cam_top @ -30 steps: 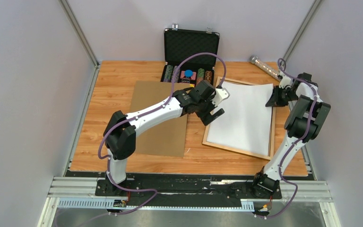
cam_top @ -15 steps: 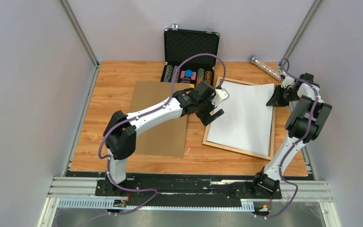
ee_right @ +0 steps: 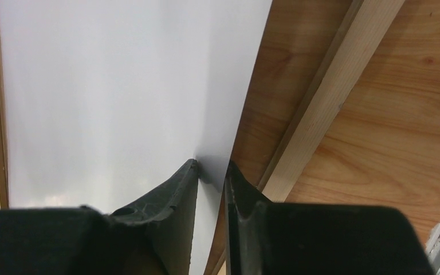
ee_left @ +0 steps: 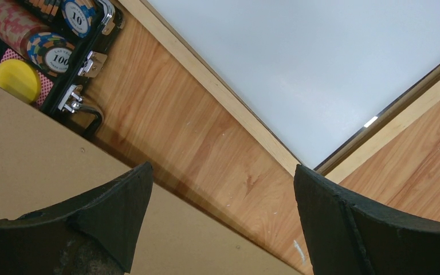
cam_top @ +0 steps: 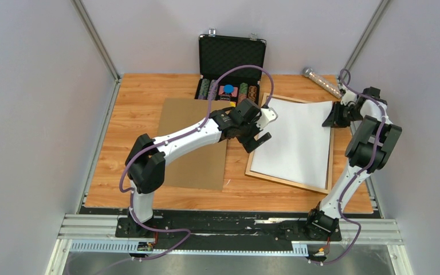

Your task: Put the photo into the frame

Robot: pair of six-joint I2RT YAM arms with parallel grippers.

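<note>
The photo (cam_top: pixel 295 140) lies white side up inside the light-brown frame (cam_top: pixel 286 182) on the right half of the table. My right gripper (cam_top: pixel 327 122) is starting to open at the photo's far right corner, which curls up a little above the rail. In the right wrist view the gripper's fingers are parting around the white sheet's edge beside the frame rail (ee_right: pixel 332 97). My left gripper (cam_top: pixel 263 129) is open and empty above the frame's left rail. In the left wrist view the gripper (ee_left: pixel 222 169) hangs over bare wood between the rail (ee_left: pixel 217 86) and the backing panel.
A brown fibreboard backing panel (cam_top: pixel 195 143) lies left of the frame. An open black poker-chip case (cam_top: pixel 229 69) stands at the back, its chips (ee_left: pixel 51 48) showing in the left wrist view. A glittery tube (cam_top: pixel 322 81) lies at the far right. Walls enclose the table.
My right gripper has crept slightly toward the far edge with the photo's corner. My left gripper has barely moved.
</note>
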